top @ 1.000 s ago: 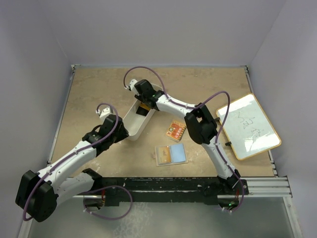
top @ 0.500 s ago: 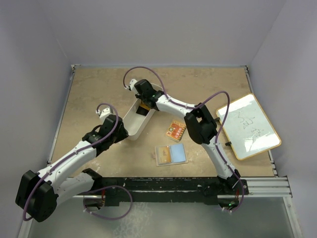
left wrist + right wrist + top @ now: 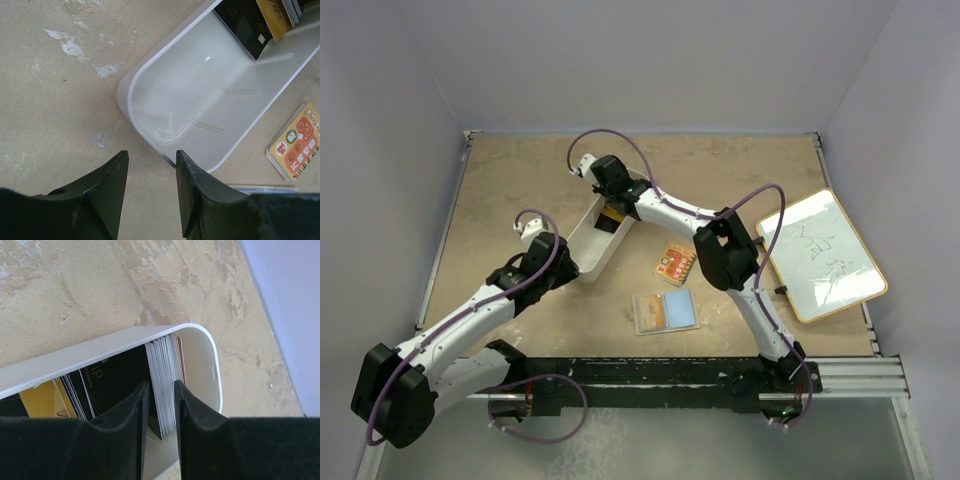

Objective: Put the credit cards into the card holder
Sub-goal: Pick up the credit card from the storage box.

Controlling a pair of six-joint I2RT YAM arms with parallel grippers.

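Observation:
The credit cards (image 3: 165, 375) stand on edge as a stack at the far end of the white bin (image 3: 200, 347). A black card (image 3: 112, 382) and a yellow one (image 3: 40, 400) lean beside the stack. My right gripper (image 3: 161, 390) (image 3: 610, 190) reaches into the bin with one finger close on each side of the stack; whether they press on it does not show. My left gripper (image 3: 152, 160) (image 3: 558, 262) hovers open and empty over the table at the bin's near corner (image 3: 150, 125). The card holder (image 3: 665, 312) lies open on the table, with an orange and a blue card face showing in it.
An orange-red patterned packet (image 3: 675, 263) (image 3: 296, 147) lies between the bin and the card holder. A wood-framed whiteboard (image 3: 822, 255) rests at the right edge. Tall grey walls border the table on the left, right and far sides.
The right gripper's fingers have drawn closer together around the card stack, and its wrist has shifted slightly. The left arm has not moved.

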